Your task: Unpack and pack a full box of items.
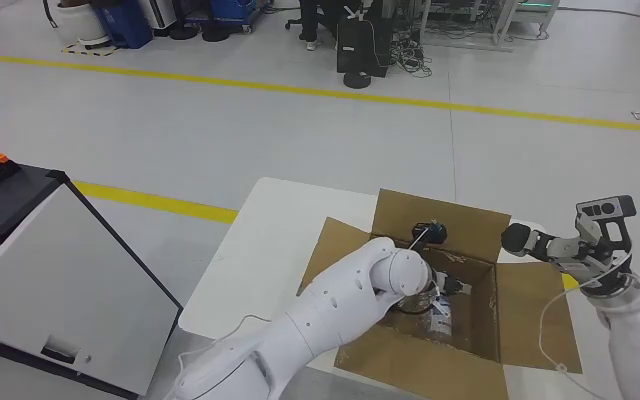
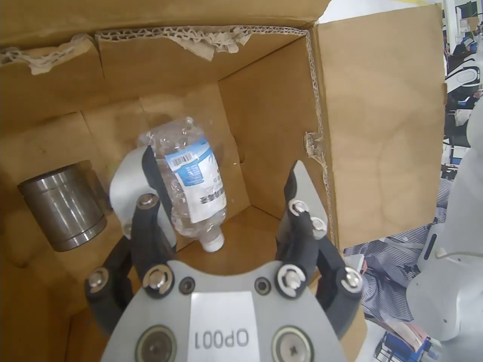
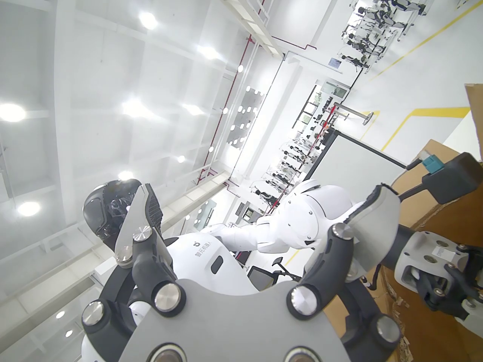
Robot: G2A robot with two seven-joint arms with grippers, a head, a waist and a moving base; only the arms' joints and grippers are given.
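Note:
An open cardboard box [image 1: 352,247] stands on the white table [image 1: 262,250]. My left arm goes down into it. Its gripper [image 2: 222,184] is open just above a clear plastic bottle [image 2: 190,178] with a blue and white label, which lies in a corner of the box [image 2: 377,114]. The bottle is between the fingers, close against one finger [image 2: 151,175]. A short metal cylinder [image 2: 62,209] lies on the box floor beside it. My right gripper [image 3: 264,197] is open and holds nothing, raised by the box's right flap [image 1: 522,239].
The box's four flaps are folded outward, and its walls rise close around the left gripper. A grey cabinet [image 1: 60,290] stands left of the table. The table top left of the box is bare. Yellow lines [image 1: 300,90] cross the floor beyond.

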